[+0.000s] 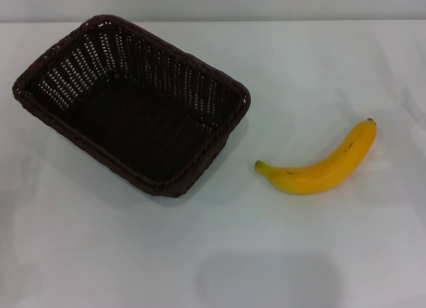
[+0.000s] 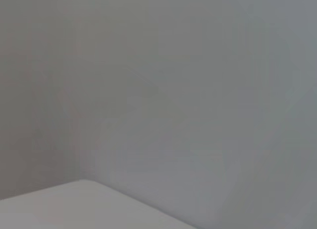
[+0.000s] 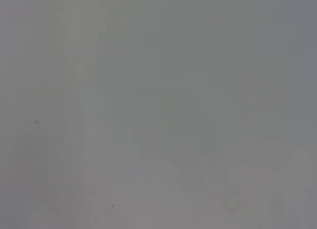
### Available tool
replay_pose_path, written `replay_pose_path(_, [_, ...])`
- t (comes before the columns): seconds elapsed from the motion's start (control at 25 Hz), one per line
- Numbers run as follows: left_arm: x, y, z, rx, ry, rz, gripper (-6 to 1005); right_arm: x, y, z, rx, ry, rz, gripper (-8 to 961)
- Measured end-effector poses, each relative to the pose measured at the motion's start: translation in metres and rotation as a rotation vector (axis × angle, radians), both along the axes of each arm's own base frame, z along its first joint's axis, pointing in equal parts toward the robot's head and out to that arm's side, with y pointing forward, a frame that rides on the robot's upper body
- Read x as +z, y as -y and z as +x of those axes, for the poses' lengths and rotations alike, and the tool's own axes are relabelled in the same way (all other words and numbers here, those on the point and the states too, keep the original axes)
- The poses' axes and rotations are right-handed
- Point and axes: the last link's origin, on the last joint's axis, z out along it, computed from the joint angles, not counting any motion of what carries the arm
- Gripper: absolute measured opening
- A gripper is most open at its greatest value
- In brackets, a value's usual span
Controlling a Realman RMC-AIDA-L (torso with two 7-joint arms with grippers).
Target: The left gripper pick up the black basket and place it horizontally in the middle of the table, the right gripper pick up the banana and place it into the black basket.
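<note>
A black basket [image 1: 133, 105] sits angled at the table's [image 1: 200, 255] left, a banana [image 1: 319, 165] lying apart; neither gripper is visible.

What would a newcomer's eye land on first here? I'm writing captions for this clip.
The black basket first: big, dark and empty, sitting skewed on the left side of the white table. Next the banana, bright yellow, lying apart from the basket to its right. Neither gripper shows in the head view, and the wrist views show only blank pale surfaces.
</note>
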Motion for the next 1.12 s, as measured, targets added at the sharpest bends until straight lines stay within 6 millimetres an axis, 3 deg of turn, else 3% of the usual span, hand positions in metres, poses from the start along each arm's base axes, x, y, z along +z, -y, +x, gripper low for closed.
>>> replay_pose_path(0.92, [-0.004, 0.005, 0.003, -0.008, 0.019, 0.001, 864, -0.003, 0.003, -0.001, 0.011, -0.006, -0.014, 873])
replay_pose_path(1.12, [0.018, -0.003, 0.002, -0.085, 0.112, 0.035, 859, -0.003, 0.003, -0.001, 0.009, -0.006, -0.015, 873])
